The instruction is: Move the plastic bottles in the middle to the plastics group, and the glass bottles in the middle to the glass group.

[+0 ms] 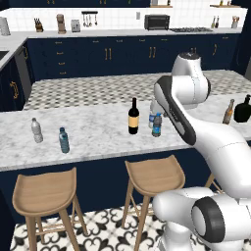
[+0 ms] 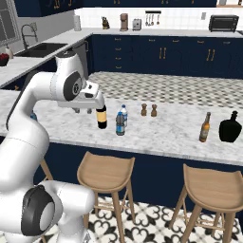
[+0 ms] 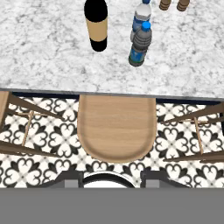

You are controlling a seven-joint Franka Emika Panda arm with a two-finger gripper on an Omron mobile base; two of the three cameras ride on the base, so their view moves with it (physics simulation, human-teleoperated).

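Wine bottle (image 1: 133,116): tall, dark, cream-tan label, upright mid-counter. Grey-tinted water bottle (image 1: 157,125) with blue label and blue cap: upright, near the wine bottle. Clear whitish bottle (image 1: 153,112): upright, just behind the grey one. Plastics group at one end: white-labelled clear bottle (image 1: 37,130) and teal bottle (image 1: 64,140), both upright, near each other. Glass group at the opposite end: slim amber bottle (image 1: 228,112) beside squat black bottle (image 1: 242,109), upright.

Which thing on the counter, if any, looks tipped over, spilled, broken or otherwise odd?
Nothing stands out. The wine bottle and the two small water bottles beside it stand upright mid-counter. The clear bottle and teal bottle stand upright at one end, the amber bottle and black jug at the other. No spills.
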